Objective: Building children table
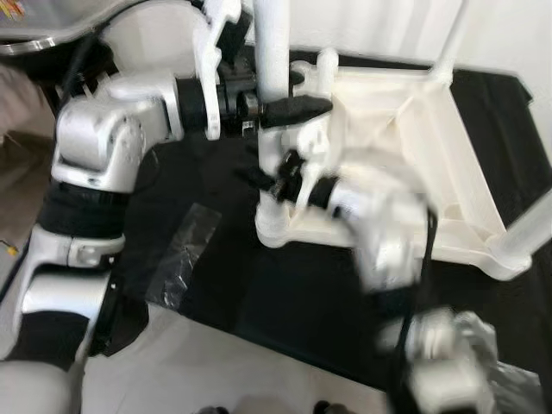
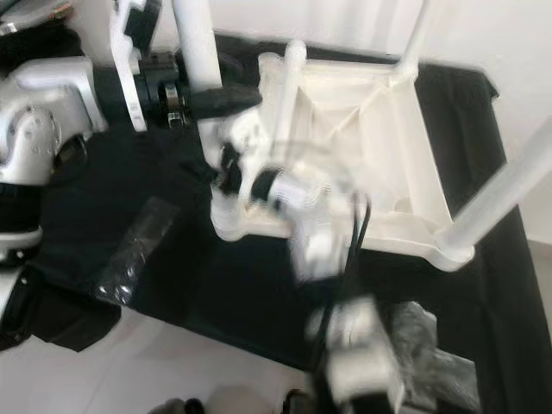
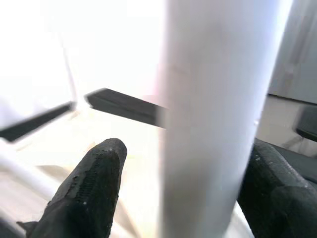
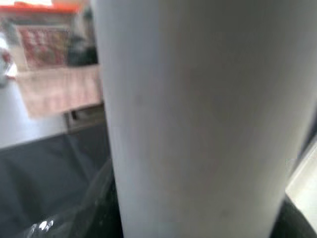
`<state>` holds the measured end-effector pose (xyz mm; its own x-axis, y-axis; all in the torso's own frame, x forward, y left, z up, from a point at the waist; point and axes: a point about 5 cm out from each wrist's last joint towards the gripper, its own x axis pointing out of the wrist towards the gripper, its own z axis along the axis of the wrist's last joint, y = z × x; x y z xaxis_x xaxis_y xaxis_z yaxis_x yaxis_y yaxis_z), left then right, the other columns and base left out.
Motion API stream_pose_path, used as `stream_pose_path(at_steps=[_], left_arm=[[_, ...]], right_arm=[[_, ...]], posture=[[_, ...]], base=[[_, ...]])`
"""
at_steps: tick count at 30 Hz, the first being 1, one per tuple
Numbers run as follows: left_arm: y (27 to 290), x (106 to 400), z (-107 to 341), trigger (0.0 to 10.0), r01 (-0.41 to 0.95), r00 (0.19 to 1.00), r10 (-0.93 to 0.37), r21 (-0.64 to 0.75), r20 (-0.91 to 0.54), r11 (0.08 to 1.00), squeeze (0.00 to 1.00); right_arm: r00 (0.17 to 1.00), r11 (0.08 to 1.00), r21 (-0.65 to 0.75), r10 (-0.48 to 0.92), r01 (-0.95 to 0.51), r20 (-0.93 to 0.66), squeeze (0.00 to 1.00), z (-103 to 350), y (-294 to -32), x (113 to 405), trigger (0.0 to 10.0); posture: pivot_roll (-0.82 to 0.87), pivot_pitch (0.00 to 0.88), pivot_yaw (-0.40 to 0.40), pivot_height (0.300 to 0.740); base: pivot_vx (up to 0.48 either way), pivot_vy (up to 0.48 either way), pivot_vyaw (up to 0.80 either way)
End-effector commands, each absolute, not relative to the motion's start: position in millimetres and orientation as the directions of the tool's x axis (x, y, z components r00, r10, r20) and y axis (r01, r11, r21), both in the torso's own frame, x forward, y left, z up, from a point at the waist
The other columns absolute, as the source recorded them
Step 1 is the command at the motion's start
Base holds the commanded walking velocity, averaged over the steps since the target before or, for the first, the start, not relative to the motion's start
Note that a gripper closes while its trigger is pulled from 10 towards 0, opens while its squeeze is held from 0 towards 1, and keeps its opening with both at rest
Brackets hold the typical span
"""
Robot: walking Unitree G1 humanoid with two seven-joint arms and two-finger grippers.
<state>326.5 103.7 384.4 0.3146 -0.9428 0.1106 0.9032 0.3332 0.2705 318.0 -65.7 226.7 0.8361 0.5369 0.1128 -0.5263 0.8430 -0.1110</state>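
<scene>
On the black cloth [image 1: 259, 293] spread over a work table lies the upturned white plastic children's table top [image 1: 414, 164], underside up, with white tubular legs standing from its corners. Left claw [image 1: 289, 110] reaches in from the left at mid-height of the near-left white leg [image 1: 272, 52]; the left wrist view shows that leg between its two black fingers [image 3: 91, 188], one each side, closed on it or very nearly, contact not clear. Right claw [image 1: 276, 177] sits lower on the same leg, just above its socket at the table corner; arm is motion-blurred and the right wrist view has the leg right up against the lens, so can't tell whether its fingers are open or closed. Far-right leg [image 2: 504, 194] leans outward, tilted. Crumpled clear plastic bag [image 1: 181, 254] lies on the cloth left of the table, apart from it.
</scene>
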Motion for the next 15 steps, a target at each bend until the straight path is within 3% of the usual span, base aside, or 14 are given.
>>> stream_pose_path(at_steps=[1, 5, 8, 15], left_arm=[[116, 330, 392, 10.0, 0.866, 0.385, -0.912, 0.287, 0.143, 0.410, 0.00], [120, 337, 392, 10.0, 0.831, 0.449, -0.874, 0.275, 0.183, 0.484, 0.00], [120, 337, 394, 10.0, 0.828, 0.454, -0.869, 0.266, 0.198, 0.493, 0.00], [121, 335, 385, 10.0, 0.835, 0.460, -0.868, 0.241, 0.185, 0.494, 0.00]], right_arm=[[0.895, 0.898, 0.019, 0.440, -0.440, -0.075, 0.00, 180, -66, 306, 0.0], [0.888, 0.888, -0.006, 0.459, -0.459, -0.004, 0.00, 197, -54, 322, 0.0], [0.881, 0.881, -0.014, 0.473, -0.473, 0.018, 0.00, 205, -51, 327, 0.0], [0.881, 0.881, -0.042, 0.473, -0.472, 0.018, 0.00, 220, -48, 315, 0.0]], posture=[[-0.01, 0.203, 0.022, 0.740], [-0.02, 0.177, 0.006, 0.740], [-0.02, 0.173, 0.000, 0.740], [-0.02, 0.166, -0.001, 0.740]], base=[[0.000, 0.000, 0.00], [0.000, 0.000, 0.00], [0.000, 0.000, 0.00], [0.000, 0.000, 0.00]])
